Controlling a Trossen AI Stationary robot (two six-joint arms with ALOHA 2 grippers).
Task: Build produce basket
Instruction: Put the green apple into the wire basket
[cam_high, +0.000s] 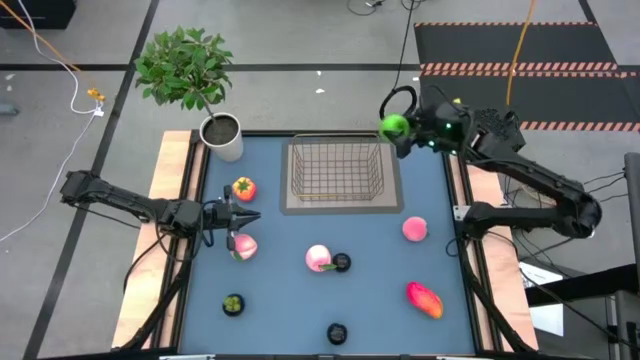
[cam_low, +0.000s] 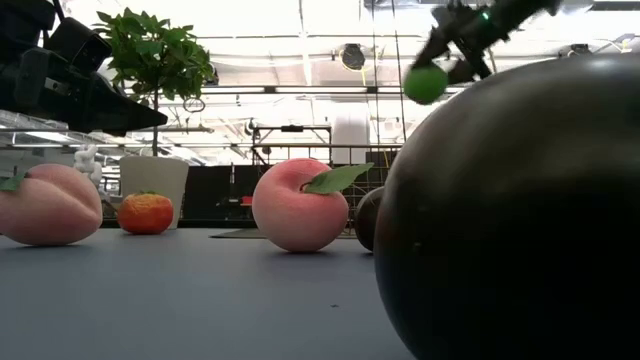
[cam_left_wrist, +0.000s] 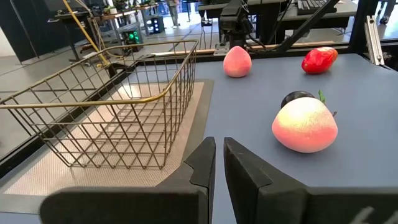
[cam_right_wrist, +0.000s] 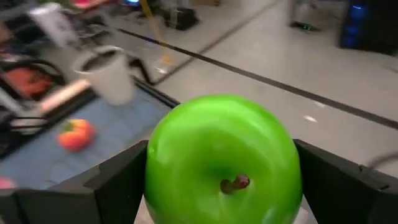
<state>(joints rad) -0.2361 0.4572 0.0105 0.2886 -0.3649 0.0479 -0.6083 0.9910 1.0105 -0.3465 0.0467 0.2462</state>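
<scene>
Leftmost, left gripper (cam_high: 247, 215) clenched on nothing, low over the table's left side, a pink peach (cam_high: 243, 246) just near of it. Centre far, wire basket (cam_high: 339, 172). Rightmost, right gripper (cam_high: 396, 127) grasping the green apple (cam_high: 393, 126), raised just off the basket's far right corner.

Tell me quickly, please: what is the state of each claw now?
Left claw: closed, holding nothing, beside the basket.
Right claw: holding the green apple by the basket's far right corner.
</scene>
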